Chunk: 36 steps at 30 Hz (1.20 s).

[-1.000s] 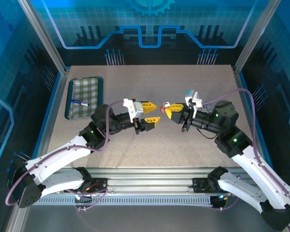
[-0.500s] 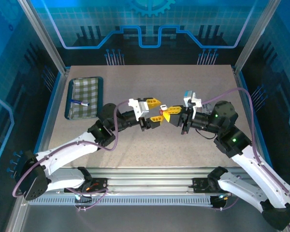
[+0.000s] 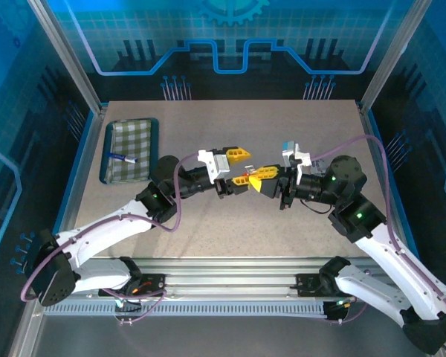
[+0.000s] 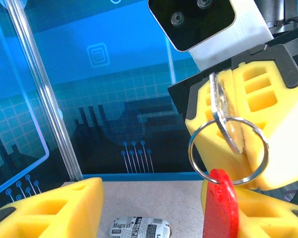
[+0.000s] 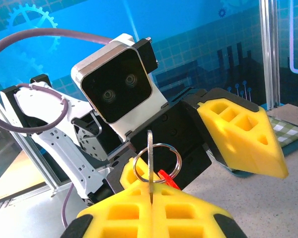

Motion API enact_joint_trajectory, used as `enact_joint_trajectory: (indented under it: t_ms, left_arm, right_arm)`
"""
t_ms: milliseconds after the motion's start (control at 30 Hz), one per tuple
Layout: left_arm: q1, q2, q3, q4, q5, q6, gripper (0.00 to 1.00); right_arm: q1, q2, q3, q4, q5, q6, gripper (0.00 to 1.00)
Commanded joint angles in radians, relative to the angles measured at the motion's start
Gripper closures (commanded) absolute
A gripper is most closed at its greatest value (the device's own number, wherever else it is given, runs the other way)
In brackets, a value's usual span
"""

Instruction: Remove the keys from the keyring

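Observation:
My right gripper (image 5: 151, 198) (image 3: 254, 177) is shut on a flat silver key (image 5: 150, 158), which stands edge-on between its yellow fingers. A silver split ring, the keyring (image 5: 157, 161) (image 4: 228, 148), hangs through the key's head, with a red tag (image 4: 219, 206) (image 3: 243, 178) dangling from it. My left gripper (image 4: 151, 198) (image 3: 240, 169) faces it, open, its yellow fingers (image 4: 54, 210) wide apart on either side of the ring. The red tag lies against the inner face of the left gripper's right-hand finger (image 4: 268, 213).
A green checked tray (image 3: 130, 167) at the table's far left holds a blue-and-white pen (image 3: 122, 157). A small newspaper-print capsule (image 4: 140, 227) lies on the table beyond the left gripper. Blue walls and metal posts enclose the table.
The left arm has reached right, bringing its open fingers up around the right gripper's tip and the ring. The right gripper has edged slightly left and still clamps the key.

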Motion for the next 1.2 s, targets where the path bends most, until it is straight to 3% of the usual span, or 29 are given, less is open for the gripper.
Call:
enact_joint_trajectory:
  t_ms: [0,67,200,367,467,567,633,667,900,1167]
  left_arm:
    - [-0.007,-0.041,0.037,0.003,0.029,0.027,0.46]
    - [-0.007,-0.050,0.033,0.008,0.023,0.026,0.46]
    - [-0.006,-0.062,0.029,0.013,0.029,0.017,0.63]
    - [-0.006,-0.066,0.023,0.007,0.041,0.002,0.74]
    - [-0.006,-0.064,0.021,-0.003,0.043,-0.011,0.62]
    - [-0.005,-0.061,0.022,-0.010,0.043,-0.010,0.64]
    - [-0.007,-0.060,0.023,-0.011,0.049,-0.009,0.75]
    - [-0.007,-0.057,0.026,-0.013,0.050,-0.008,0.75]
    - [-0.006,-0.031,0.021,-0.002,0.055,-0.022,0.59]
    - [-0.007,-0.006,0.019,0.023,0.083,-0.039,0.58]
  right_arm:
    - [-0.006,0.003,-0.009,0.003,-0.021,0.021,1.00]
    - [-0.006,0.008,-0.007,-0.006,-0.017,0.020,1.00]
    - [-0.015,0.003,-0.003,-0.045,0.027,0.006,1.00]
    - [-0.024,0.003,0.011,-0.094,0.067,-0.005,1.00]
    - [-0.026,0.005,0.014,-0.096,0.070,0.000,1.00]
    - [-0.027,0.007,0.019,-0.089,0.067,0.006,1.00]
    - [-0.026,0.005,0.019,-0.084,0.061,0.007,1.00]
    - [-0.027,0.002,0.016,-0.078,0.061,0.009,1.00]
    - [-0.028,0.003,0.010,-0.019,0.039,0.040,1.00]
    - [-0.031,0.005,0.015,-0.006,0.037,0.048,1.00]
